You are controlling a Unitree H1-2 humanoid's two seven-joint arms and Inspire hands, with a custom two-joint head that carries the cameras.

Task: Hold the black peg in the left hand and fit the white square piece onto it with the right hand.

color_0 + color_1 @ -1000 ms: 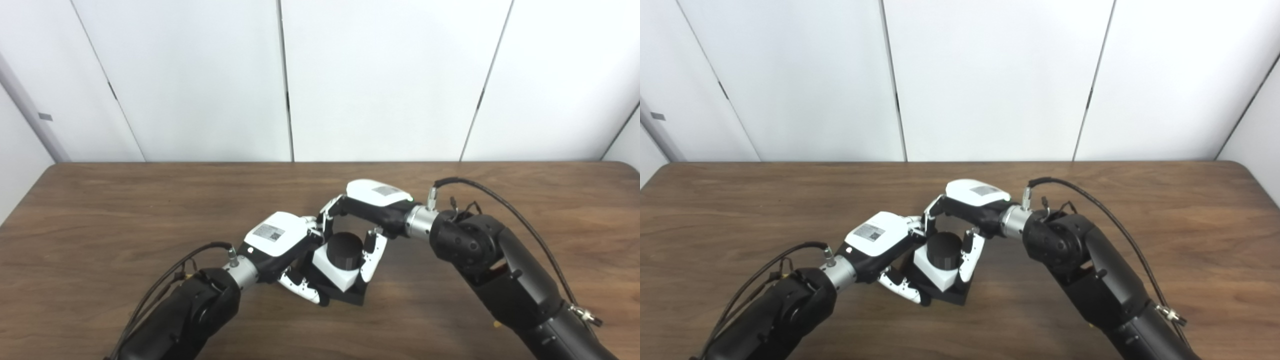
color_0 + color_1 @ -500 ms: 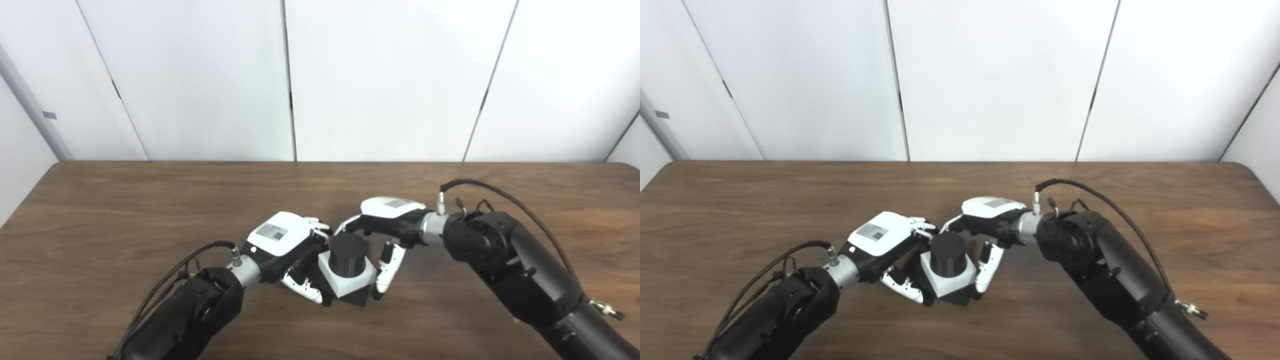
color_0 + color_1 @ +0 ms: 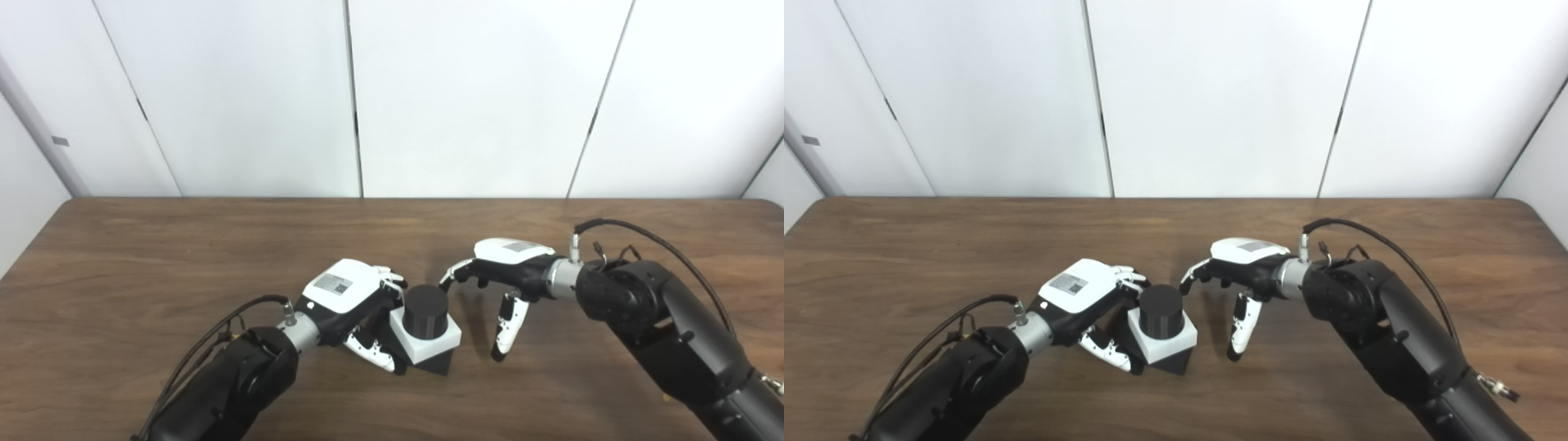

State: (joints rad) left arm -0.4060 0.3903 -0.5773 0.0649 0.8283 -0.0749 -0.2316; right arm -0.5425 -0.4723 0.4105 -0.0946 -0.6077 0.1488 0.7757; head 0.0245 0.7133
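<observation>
The black peg [image 3: 425,310] is a round black post on a black base and stands on the table [image 3: 184,257]. The white square piece [image 3: 429,344] sits around the post, resting on the base. My left hand [image 3: 355,303] is shut on the peg's base from the left, thumb low at the front. My right hand [image 3: 499,288] is open and empty, a short way to the right of the peg, fingers spread and pointing down and left. It also shows in the right eye view [image 3: 1237,282].
The wooden table's back edge [image 3: 392,199] meets white wall panels. Black cables [image 3: 637,236] loop off both wrists.
My right hand has let go of the white piece, opened and drawn back to the right. The white piece stays seated on the peg. The left hand keeps its hold.
</observation>
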